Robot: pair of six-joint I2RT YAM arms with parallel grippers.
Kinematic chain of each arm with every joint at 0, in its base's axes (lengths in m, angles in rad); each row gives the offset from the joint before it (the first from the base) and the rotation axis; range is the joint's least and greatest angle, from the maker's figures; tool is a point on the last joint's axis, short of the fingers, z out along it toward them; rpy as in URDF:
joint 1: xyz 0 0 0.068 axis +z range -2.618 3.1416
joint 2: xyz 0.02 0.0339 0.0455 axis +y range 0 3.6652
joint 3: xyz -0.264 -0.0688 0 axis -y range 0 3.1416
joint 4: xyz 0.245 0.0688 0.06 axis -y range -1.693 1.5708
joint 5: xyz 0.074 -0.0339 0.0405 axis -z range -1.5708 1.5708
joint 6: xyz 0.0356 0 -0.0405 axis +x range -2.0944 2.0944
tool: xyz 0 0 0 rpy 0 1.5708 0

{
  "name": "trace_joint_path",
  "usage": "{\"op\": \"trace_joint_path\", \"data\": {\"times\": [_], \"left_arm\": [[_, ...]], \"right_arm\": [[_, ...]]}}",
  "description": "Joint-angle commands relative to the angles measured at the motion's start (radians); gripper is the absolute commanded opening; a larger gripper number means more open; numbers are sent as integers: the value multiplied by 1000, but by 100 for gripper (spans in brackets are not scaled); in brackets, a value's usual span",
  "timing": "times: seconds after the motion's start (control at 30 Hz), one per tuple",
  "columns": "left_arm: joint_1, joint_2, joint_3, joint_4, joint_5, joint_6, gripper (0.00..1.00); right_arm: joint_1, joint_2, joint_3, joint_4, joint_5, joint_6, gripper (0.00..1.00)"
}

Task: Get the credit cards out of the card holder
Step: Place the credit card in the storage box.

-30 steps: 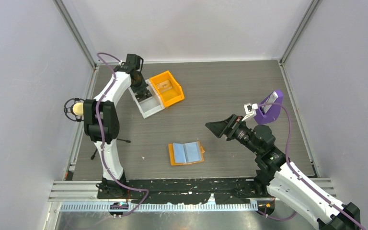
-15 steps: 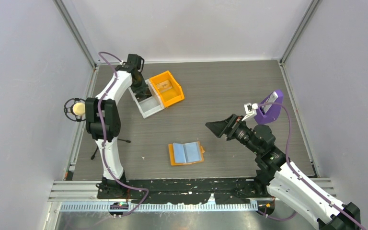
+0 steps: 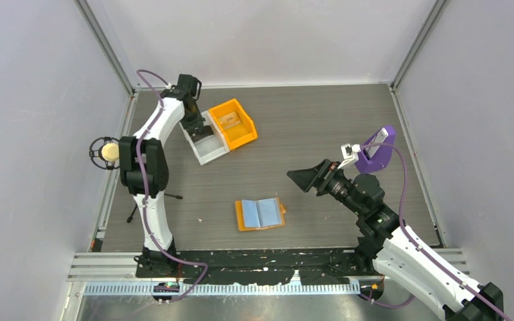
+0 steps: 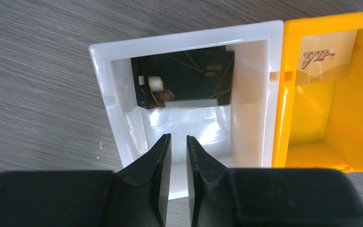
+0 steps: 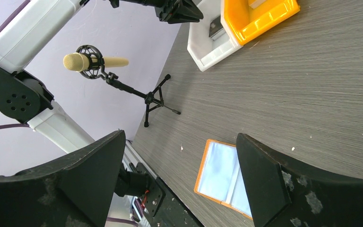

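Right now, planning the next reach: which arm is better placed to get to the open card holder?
Likely right. The right gripper, jaws wide open, hovers close to the card holder; the left gripper is far off over the white bin, jaws barely parted.

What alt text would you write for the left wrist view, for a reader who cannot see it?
The left end effector, slightly open and empty, hovers over a white bin with a black card inside. An orange bin beside it holds a pale card marked VIP; both stand on a grey wood-grain table.
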Motion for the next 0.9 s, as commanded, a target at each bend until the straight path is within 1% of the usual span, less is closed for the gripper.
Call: {"op": "trace_joint_path", "data": {"times": [0.0,0.2,0.3,0.57,0.7,0.77,0.87], "left_arm": [[4,-6,70,-26,-49,24,22],[4,2,88,-37,-46,23,24],[3,-17,89,-34,-22,27,26],[-21,-153,55,-15,94,62,29],[-64,-258,-14,-9,152,96,29],[-98,-327,-79,15,218,115,29],[-170,-439,-192,35,259,141,30]], "right_arm": [[-3,-14,38,26,13,-12,96],[-3,-27,40,13,19,-11,96],[-3,-32,39,1,22,-13,96],[-3,27,70,-90,6,-23,97],[-3,66,91,-166,-6,-44,100],[-3,88,118,-242,-7,-66,97],[-4,128,139,-327,-27,-79,93]]}}
